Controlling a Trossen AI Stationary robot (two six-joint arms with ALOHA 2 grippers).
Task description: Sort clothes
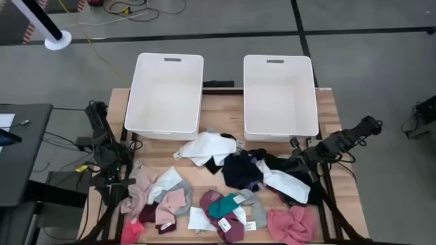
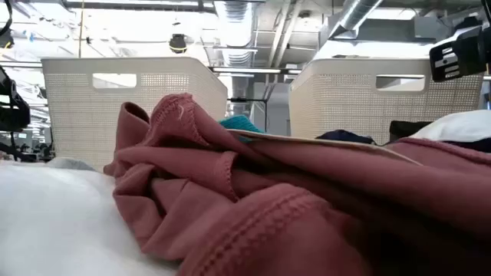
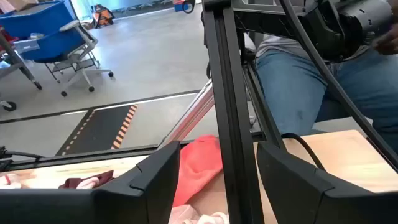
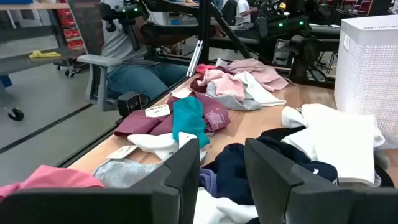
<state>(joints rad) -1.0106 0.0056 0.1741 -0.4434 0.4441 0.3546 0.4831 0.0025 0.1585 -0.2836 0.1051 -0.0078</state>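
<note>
The clothes lie scattered over the table's near half: a white garment (image 1: 204, 146), a navy one (image 1: 242, 170), a teal sock (image 1: 225, 204), maroon pieces (image 1: 228, 224), pale pink ones (image 1: 143, 182) and a pink one (image 1: 291, 224). My right gripper (image 1: 291, 163) is open and raised at the right. Its fingers stand over the navy garment (image 4: 236, 162) and point toward the pile (image 4: 186, 118). My left gripper (image 1: 121, 194) waits open at the table's left edge, facing a red garment (image 3: 202, 162). In the low view a maroon garment (image 2: 253, 199) fills the foreground.
Two large white bins (image 1: 167, 95) (image 1: 279, 95) stand side by side at the table's far edge. A black frame strut (image 3: 227, 93) crosses close in front of my left gripper. A seated person's legs (image 3: 298, 93) are beyond the table's near edge.
</note>
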